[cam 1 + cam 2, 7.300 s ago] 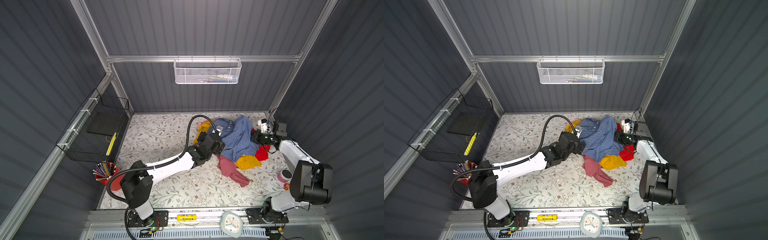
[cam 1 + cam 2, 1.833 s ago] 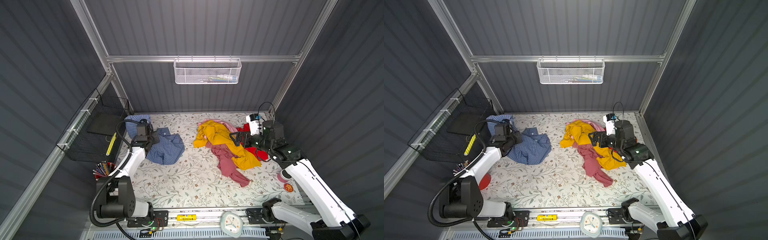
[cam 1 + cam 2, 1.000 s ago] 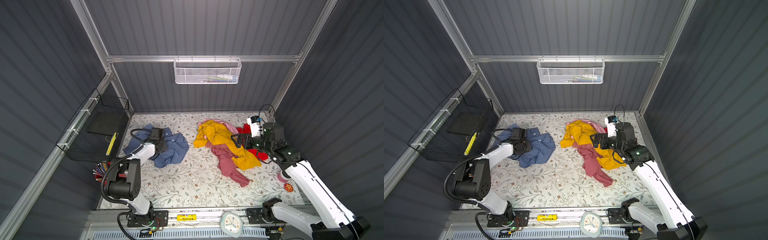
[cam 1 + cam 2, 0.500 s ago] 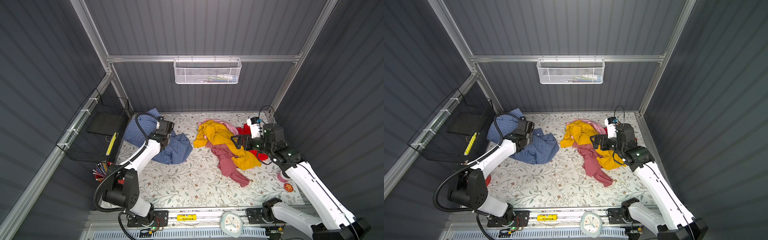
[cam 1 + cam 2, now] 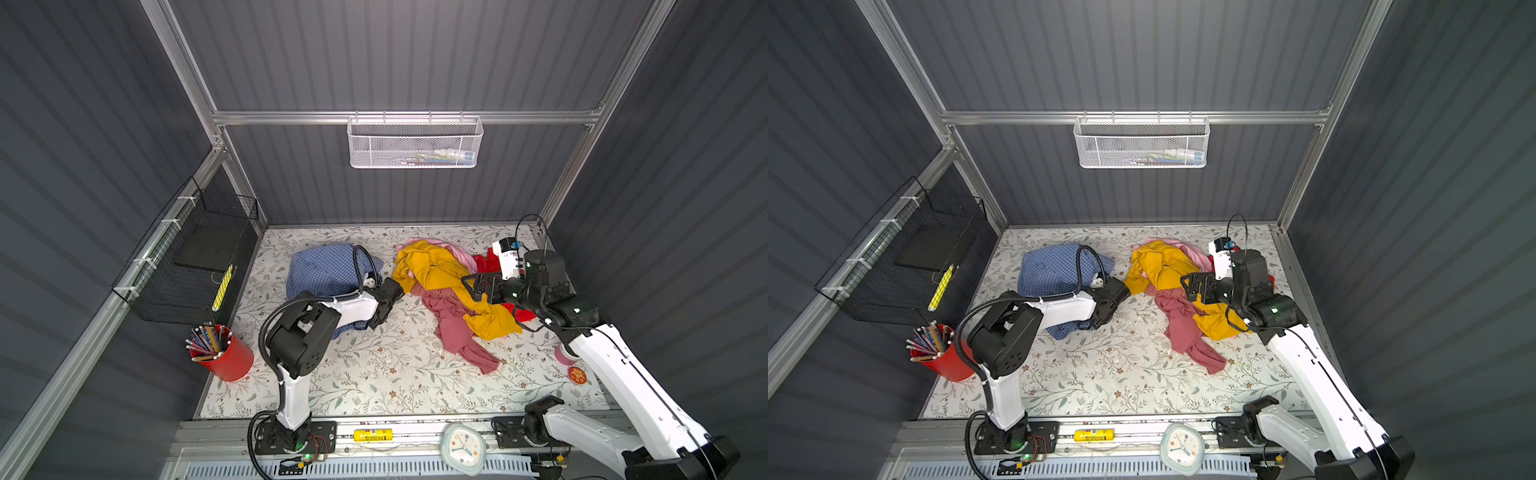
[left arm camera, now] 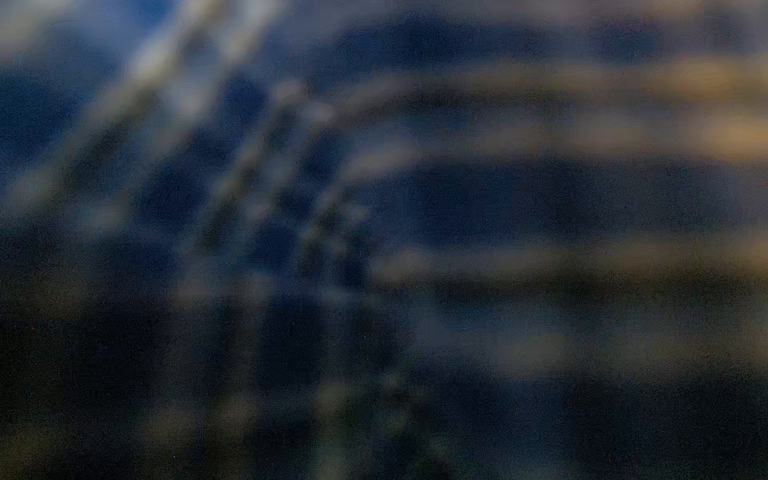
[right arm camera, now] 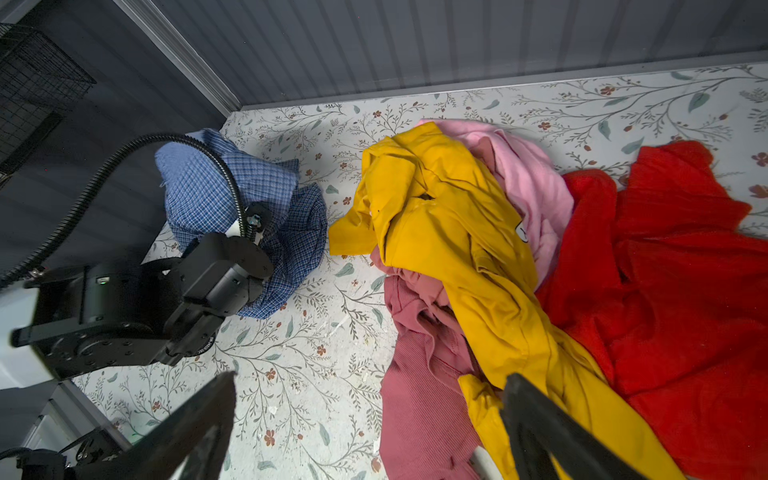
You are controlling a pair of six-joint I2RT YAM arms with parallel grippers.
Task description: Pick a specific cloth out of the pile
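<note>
The bench (image 5: 395, 374) carried two separate heaps. The pile (image 5: 440, 274) of mustard, pink and red garments lay directly under and beyond the right end effector (image 5: 476, 286). Its fingers (image 7: 195, 424) stood spread wide with nothing between them, above the mustard garment (image 7: 457, 232).

The shirt (image 5: 328, 270) lay well apart from that end effector, across a strip of bare bench, and clear of the pile. It sat bunched against the left end effector (image 5: 376, 320). Most of its bulk lay behind that end effector toward the back wall, and a smaller fold ran under the forearm toward the front. Its long axis seemed to run from back to front, roughly across the line of the left forearm. The left arm was much the nearer of the two.

The left end effector was clamped on the shirt. Its tips were hidden in both top views, and the left wrist view showed only blurred blue check close to the lens. Any further move on the shirt would probably fall to the left arm.
</note>
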